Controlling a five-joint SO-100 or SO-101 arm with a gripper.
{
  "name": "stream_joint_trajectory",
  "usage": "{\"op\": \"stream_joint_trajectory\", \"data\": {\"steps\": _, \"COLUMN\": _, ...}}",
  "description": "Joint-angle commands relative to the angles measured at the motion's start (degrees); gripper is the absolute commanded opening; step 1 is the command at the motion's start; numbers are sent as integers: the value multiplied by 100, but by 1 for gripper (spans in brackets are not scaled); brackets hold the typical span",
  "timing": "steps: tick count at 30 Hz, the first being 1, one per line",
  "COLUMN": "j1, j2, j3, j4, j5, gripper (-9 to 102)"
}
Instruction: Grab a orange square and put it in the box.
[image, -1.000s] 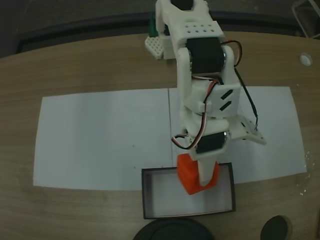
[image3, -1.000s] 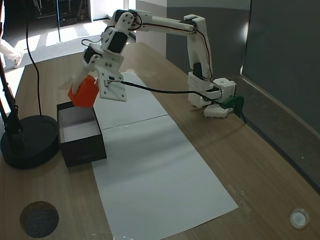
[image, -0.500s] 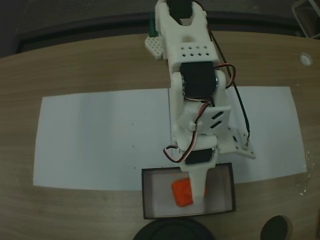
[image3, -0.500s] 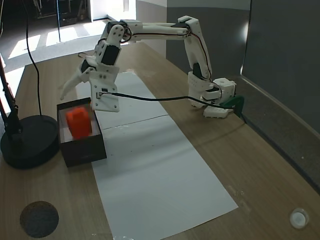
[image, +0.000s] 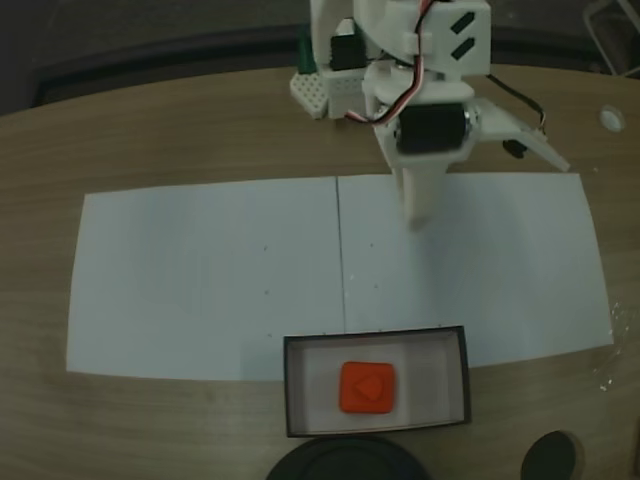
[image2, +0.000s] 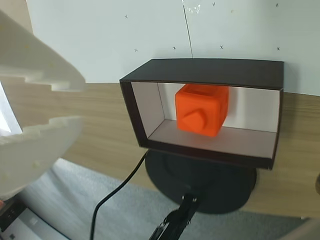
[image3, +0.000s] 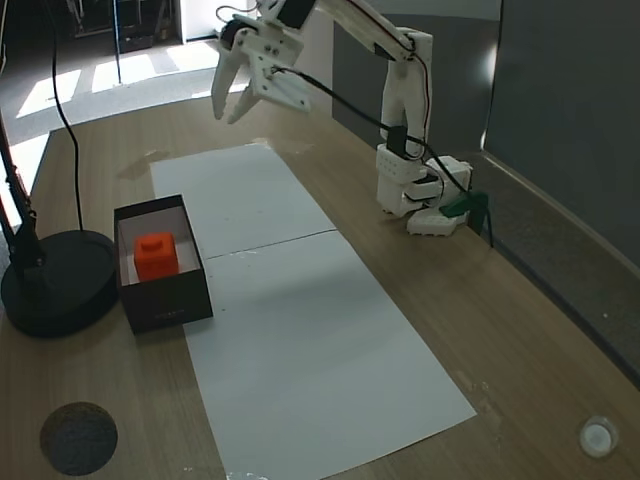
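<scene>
Orange square (image: 367, 387), released within the last second, now rests flat on the white floor of the box (image: 292, 390), mark upward, clear of all four walls; the wrist view (image2: 202, 109) confirms it sits inside. The box holds nothing else and stands at the paper sheet's (image: 200, 270) near edge, beside a round black base (image3: 50, 280). End effector (image3: 230, 100), fingers nearly closed and empty, has withdrawn high toward the table's far edge. Placement appears complete.

A wooden table (image3: 520, 330) carries a long white paper sheet (image3: 300, 330) running through the frame's middle. A round black stand base (image3: 50, 280) sits at left, a dark disc (image3: 78, 437) lower left, a small white cap (image3: 597, 436) lower right.
</scene>
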Motion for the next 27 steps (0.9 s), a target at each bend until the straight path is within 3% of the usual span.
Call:
{"op": "stream_joint_trajectory", "data": {"steps": 1, "j1": 26, "j2": 1608, "j3": 193, "j4": 35, "j5": 53, "gripper": 0}}
{"op": "stream_joint_trajectory", "data": {"steps": 9, "j1": 26, "j2": 5361, "j3": 3226, "j4": -88, "j5": 0, "gripper": 0}}
{"op": "stream_joint_trajectory", "data": {"steps": 18, "j1": 26, "j2": 9554, "j3": 6662, "j4": -1011, "j5": -9, "gripper": 0}}
{"op": "stream_joint_trajectory", "data": {"steps": 27, "j1": 26, "j2": 10028, "j3": 8596, "j4": -2399, "j5": -9, "gripper": 0}}
